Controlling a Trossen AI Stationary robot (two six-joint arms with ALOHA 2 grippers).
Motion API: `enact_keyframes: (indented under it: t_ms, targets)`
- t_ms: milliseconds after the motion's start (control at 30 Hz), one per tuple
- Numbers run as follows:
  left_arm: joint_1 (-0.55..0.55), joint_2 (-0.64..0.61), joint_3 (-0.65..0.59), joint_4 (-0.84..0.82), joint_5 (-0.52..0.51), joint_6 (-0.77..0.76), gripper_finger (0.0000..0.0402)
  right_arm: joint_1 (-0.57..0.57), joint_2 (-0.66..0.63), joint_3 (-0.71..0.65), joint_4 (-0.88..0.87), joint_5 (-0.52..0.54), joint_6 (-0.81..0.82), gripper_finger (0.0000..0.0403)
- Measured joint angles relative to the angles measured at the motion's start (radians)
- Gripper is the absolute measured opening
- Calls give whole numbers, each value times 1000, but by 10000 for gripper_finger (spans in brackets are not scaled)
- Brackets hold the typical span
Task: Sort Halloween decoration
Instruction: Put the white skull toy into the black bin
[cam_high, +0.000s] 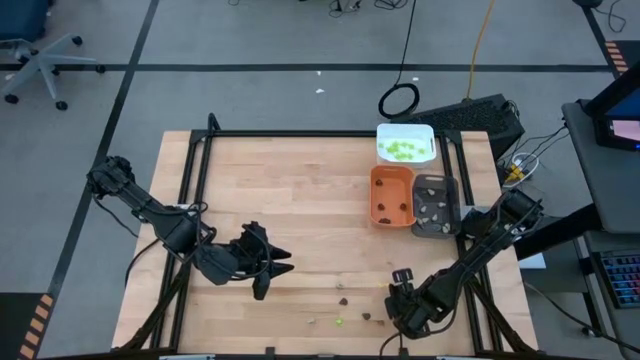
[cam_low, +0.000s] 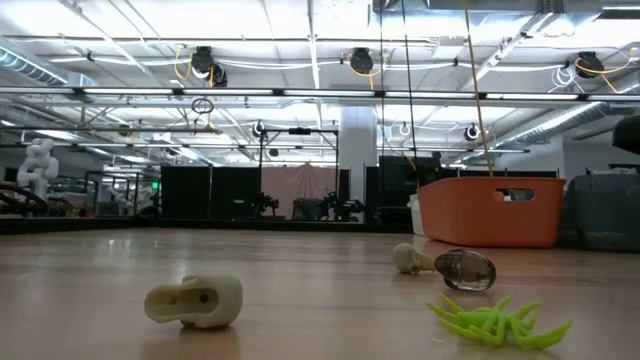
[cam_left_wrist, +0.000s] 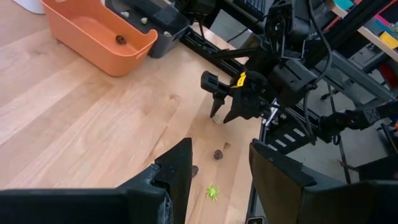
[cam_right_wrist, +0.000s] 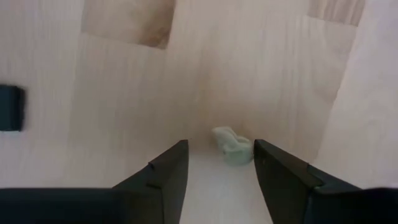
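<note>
Halloween decoration pieces lie loose on the wooden table near its front edge: a lime-green spider (cam_high: 340, 321) (cam_left_wrist: 212, 191) (cam_low: 495, 320), dark brown bits (cam_left_wrist: 218, 154) and pale beige ones (cam_low: 195, 300). My right gripper (cam_high: 402, 290) (cam_right_wrist: 221, 168) points steeply down, open, over a pale beige-grey piece (cam_right_wrist: 231, 146) that lies on the table between its two fingers. My left gripper (cam_high: 275, 275) (cam_left_wrist: 219, 160) hovers open and empty above the table, left of the pieces. My right gripper comes at the pale piece from above, one finger (cam_right_wrist: 171, 168) on either side of it. The piece lies close to the other finger (cam_right_wrist: 280, 171). I cannot tell whether either finger touches it.
At the back right stand a white tray (cam_high: 428, 132) with green pieces, an orange tray (cam_high: 378, 195) with brown ones and a grey tray (cam_high: 452, 205) with pale ones. Black frame rails border the table. Bare wood lies between the arms and the trays.
</note>
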Motion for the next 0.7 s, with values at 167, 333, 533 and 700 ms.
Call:
enact_keyframes:
  t_ms: [167,333,533,700]
  targets:
    - [0,0,0,-1,-3,0,164,-16,0,-20,41,-18,-5,154]
    - [0,0,0,-1,-5,0,164,-25,0,-23,49,-24,-27,130]
    - [0,0,0,-4,-5,0,164,-28,0,-23,53,-25,-34,91]
    - [1,7,0,-5,-5,0,164,-28,0,-23,61,-25,-34,49]
